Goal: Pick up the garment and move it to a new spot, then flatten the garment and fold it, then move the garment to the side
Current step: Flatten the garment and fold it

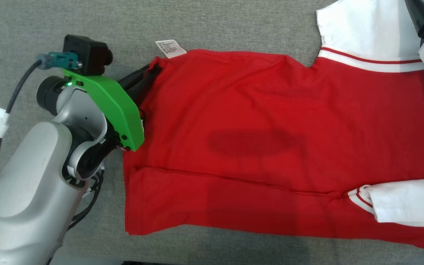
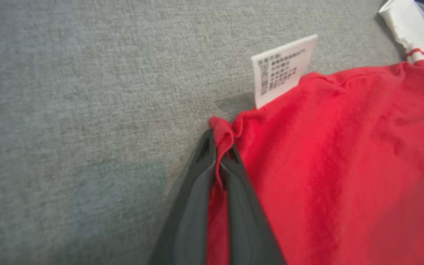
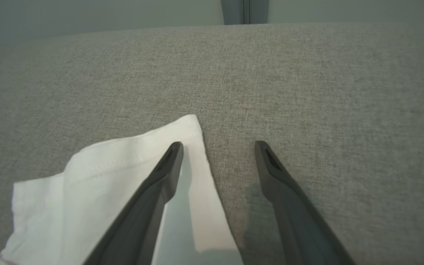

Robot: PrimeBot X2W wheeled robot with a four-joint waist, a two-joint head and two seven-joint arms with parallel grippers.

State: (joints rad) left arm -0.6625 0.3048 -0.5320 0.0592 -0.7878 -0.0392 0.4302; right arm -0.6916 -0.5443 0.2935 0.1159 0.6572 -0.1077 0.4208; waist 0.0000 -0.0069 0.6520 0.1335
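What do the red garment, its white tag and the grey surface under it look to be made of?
The garment looks like soft matte knit, probably cotton: it creases and bunches. The tag seems a thin, stiffish printed label, fabric or paper unclear. The surface looks like matte grey woven cloth, with a flecked weave showing.

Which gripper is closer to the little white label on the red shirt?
Left. The left gripper is shut on a corner of the shirt, right beside the label; the right gripper hangs open over a white sleeve, far away.
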